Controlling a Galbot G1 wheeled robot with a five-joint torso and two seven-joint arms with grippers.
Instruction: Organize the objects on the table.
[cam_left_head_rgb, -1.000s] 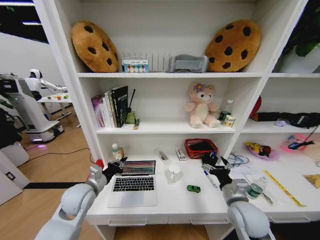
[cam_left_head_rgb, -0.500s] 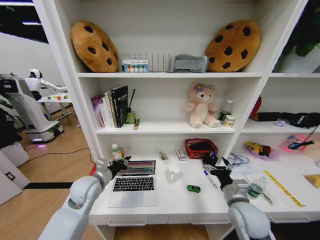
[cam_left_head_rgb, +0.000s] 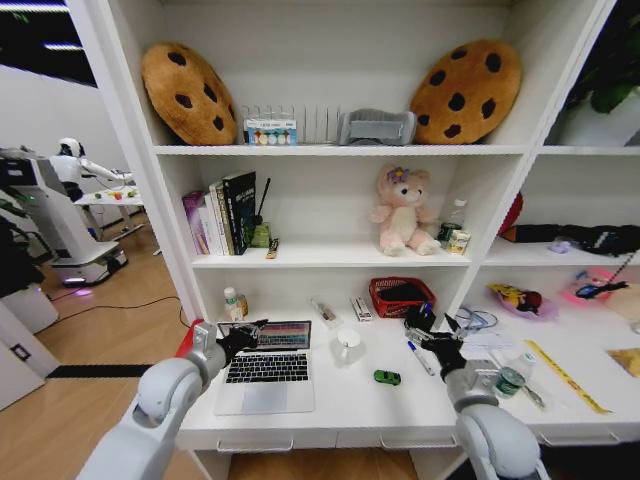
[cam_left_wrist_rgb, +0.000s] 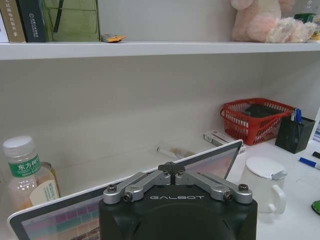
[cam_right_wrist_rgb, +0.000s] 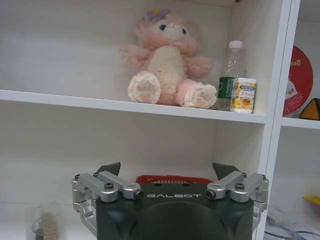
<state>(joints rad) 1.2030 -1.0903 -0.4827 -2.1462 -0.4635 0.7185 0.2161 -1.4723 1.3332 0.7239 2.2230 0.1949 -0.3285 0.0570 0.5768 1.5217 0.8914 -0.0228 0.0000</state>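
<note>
Moved toward three o'clock: left hand (cam_left_head_rgb: 254, 326), right from the laptop's (cam_left_head_rgb: 266, 368) left edge a second ago to the screen's top left corner now. Fingers drawn together above the screen's upper rim.

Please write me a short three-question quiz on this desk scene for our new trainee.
1. True or false: the laptop lid is open.
2. What lies nearest the green toy car? A) the red basket B) the white mug C) the books
3. Fill in: the left gripper is at the laptop's screen edge with its fingers ____.

Key: 1 true; 2 B; 3 shut. The right gripper hovers open beside the blue-capped marker.
</note>
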